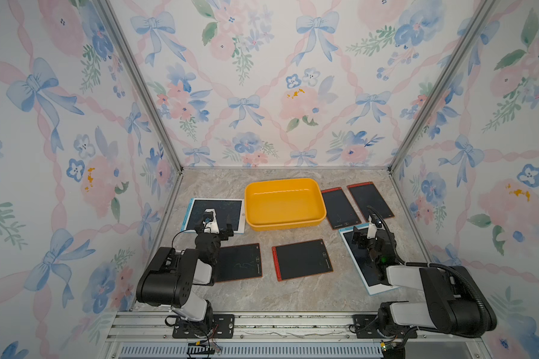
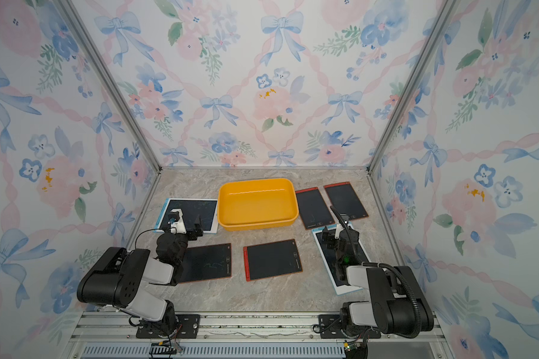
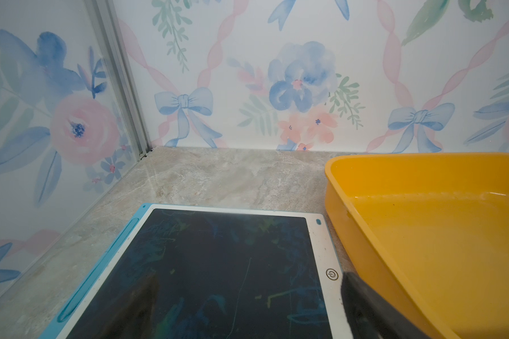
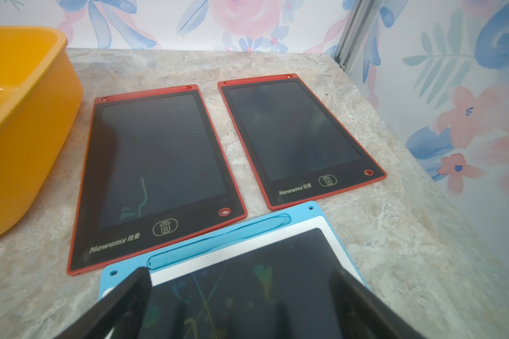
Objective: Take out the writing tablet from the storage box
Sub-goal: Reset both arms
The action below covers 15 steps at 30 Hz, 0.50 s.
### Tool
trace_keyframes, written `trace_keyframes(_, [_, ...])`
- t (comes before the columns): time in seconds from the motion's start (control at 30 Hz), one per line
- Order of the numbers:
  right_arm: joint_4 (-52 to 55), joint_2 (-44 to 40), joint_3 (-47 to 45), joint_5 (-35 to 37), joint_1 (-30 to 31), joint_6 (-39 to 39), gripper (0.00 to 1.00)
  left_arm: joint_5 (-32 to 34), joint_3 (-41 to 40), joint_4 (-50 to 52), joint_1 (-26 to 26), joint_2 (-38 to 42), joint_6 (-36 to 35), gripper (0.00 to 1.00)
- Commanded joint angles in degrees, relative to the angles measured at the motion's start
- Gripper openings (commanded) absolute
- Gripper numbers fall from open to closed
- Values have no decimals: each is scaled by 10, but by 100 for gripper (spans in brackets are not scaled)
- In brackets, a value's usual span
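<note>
The yellow-orange storage box [image 1: 285, 224] [image 2: 255, 225] stands at the back middle of the marble table, and nothing shows inside it. Several writing tablets lie flat on the table around it. My left gripper [image 1: 215, 228] [image 3: 247, 278] hovers open over a blue-and-white tablet [image 1: 196, 211] [image 3: 218, 249] left of the box [image 3: 338, 190]. My right gripper [image 1: 365, 238] [image 4: 238, 274] hovers open over another blue-framed tablet [image 1: 360, 264] [image 4: 218, 243] at the right, with its fingers [image 4: 130, 290] spread across the screen. Neither holds anything.
Two red-framed tablets [image 1: 339, 208] [image 1: 369, 200] lie right of the box. Another red one [image 1: 302, 259] and an orange-edged one [image 1: 241, 262] lie near the front. Floral walls with aluminium posts close three sides. The arm bases sit on a front rail [image 1: 293, 323].
</note>
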<state>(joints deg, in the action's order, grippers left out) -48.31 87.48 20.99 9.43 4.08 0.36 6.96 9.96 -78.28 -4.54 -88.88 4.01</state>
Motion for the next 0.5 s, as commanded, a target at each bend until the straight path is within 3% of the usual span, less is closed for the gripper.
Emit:
trace_keyframes(0.0, [-27, 9, 16, -16, -8, -3, 97, -7, 4, -6, -3, -4, -13, 98])
trace_keyframes(0.47, [-33, 11, 15, -19, -10, -3, 97, -5, 5, -4, -3, -4, -12, 98])
